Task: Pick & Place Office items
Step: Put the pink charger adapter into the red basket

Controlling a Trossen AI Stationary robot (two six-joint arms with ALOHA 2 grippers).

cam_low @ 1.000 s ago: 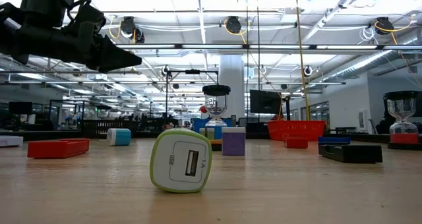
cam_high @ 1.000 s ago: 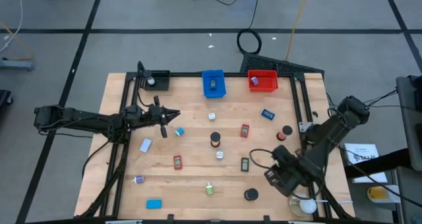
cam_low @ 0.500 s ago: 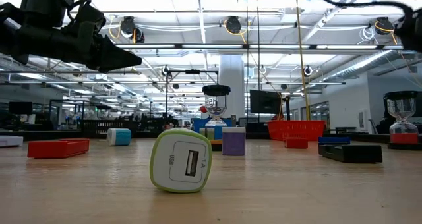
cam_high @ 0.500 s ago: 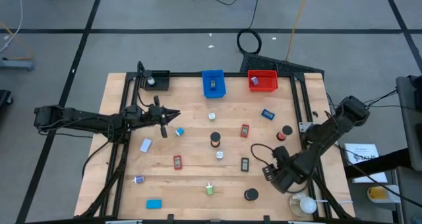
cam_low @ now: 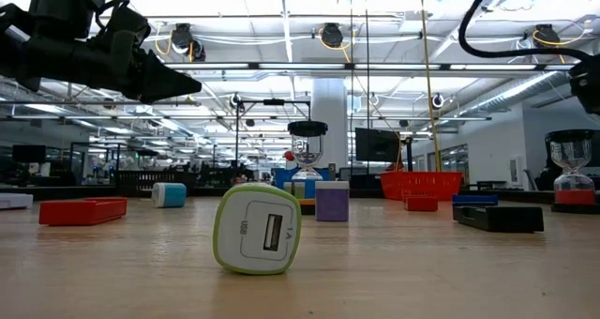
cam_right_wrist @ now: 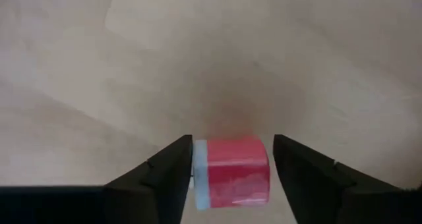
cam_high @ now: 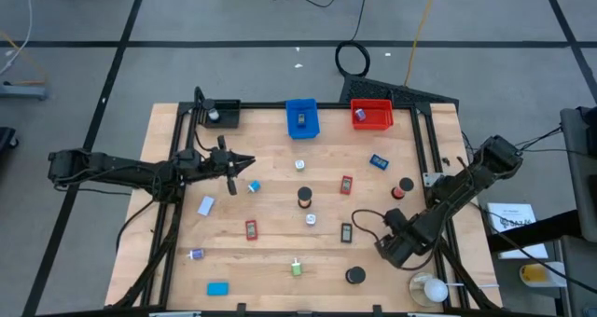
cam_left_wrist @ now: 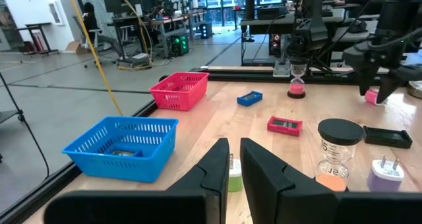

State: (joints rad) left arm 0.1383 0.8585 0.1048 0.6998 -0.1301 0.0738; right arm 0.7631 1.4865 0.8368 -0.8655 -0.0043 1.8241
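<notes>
Small office items lie scattered on the wooden table [cam_high: 280,247]: a red piece [cam_high: 251,229], a black roll [cam_high: 305,198], a green-and-white charger [cam_high: 296,268] [cam_low: 258,230] and several more. My right gripper [cam_high: 385,247] [cam_right_wrist: 232,145] hangs over the table's right near part, part open around a small red block with a white end [cam_right_wrist: 236,178]. My left gripper [cam_high: 248,161] [cam_left_wrist: 235,159] hovers shut above the table's left part, pointing right and holding nothing. It shows high up in the low view [cam_low: 183,80]. My right gripper has the red block between its two open fingers, one finger [cam_right_wrist: 173,174] at the block's white end [cam_right_wrist: 200,178] and the other [cam_right_wrist: 300,174] at its red end [cam_right_wrist: 264,178]. The fingers point down at the table from above. The block rests on the wood.
Along the far edge stand a black bin [cam_high: 221,114], a blue bin [cam_high: 301,118] and a red bin [cam_high: 371,115]. A roundish white object in a clear holder [cam_high: 431,289] sits at the near right corner. An hourglass [cam_high: 404,185] stands close to the right arm. A cable loop [cam_high: 368,219] trails from the right wrist.
My right arm has drawn back from the clear holder at the near right corner, coming down toward the table, and its wrist and cable have come into the low view's upper right. The left arm has kept still.
</notes>
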